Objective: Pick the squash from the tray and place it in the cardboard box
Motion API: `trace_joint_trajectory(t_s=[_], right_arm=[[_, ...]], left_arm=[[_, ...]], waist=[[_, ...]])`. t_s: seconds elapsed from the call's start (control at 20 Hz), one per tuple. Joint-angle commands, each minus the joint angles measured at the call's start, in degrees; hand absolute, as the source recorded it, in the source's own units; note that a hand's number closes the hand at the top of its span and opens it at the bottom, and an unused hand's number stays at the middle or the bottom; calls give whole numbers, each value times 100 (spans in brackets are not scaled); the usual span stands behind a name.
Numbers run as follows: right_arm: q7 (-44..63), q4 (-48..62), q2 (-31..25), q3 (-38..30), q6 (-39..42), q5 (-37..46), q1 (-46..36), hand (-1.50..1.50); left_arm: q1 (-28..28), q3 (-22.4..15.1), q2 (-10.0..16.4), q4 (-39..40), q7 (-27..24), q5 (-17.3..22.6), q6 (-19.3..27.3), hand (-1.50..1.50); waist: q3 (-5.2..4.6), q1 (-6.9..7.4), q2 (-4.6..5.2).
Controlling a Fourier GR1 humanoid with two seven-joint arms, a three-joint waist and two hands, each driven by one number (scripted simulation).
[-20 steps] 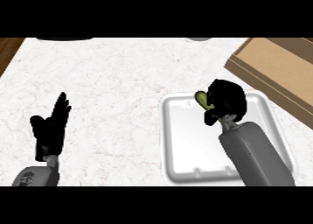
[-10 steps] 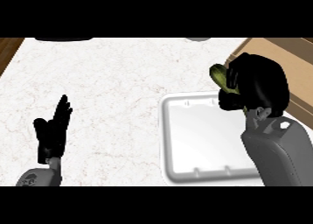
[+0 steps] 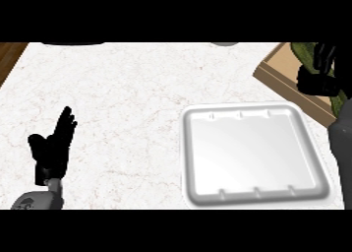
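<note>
Gripped in the curled black fingers of the right robot hand (image 3: pixel 320 74), over the brown cardboard box (image 3: pixel 280 66) at the counter's far right: the squash (image 3: pixel 304 51), dark green and mottled, mostly hidden. Just beside the box, nearer: a white rectangular tray (image 3: pixel 198 192), round-cornered, smooth, with a raised rim. At lower left, the left robot hand (image 3: pixel 52 147), open, fingers straight and upward, above the pale marbled counter (image 3: pixel 121 93).

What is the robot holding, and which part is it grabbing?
The right hand is curled round the squash, about its middle; green bits poke out on either side. The left hand holds nothing.
</note>
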Motion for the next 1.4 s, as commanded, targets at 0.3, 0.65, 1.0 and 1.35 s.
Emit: trace_joint_trajectory(t_s=[0.3, 0.65, 1.0, 1.35], right_arm=[[-1582, 1797, -792, -1107, -1115, -283, -296, 150], [-3008, 4136, -1333, -1724, -2134, -508, -851, 150], [-3743, 6283, -1575, -1681, -3384, 120, -1209, 150], [-4519, 7703, -1893, -2685, -3413, -816, -1505, -150]], left_arm=[[-336, 134, -104, 483, -220, -65, -104, 0], [-279, 62, -178, 191, 34, -150, 0, 0], [-532, 69, -203, 398, -53, -180, -61, 0], [-450, -120, -398, 254, 5, -275, 4, 0]], waist=[[0, 14, 18], [4, 92, 41], [9, 230, 119], [22, 264, 136]])
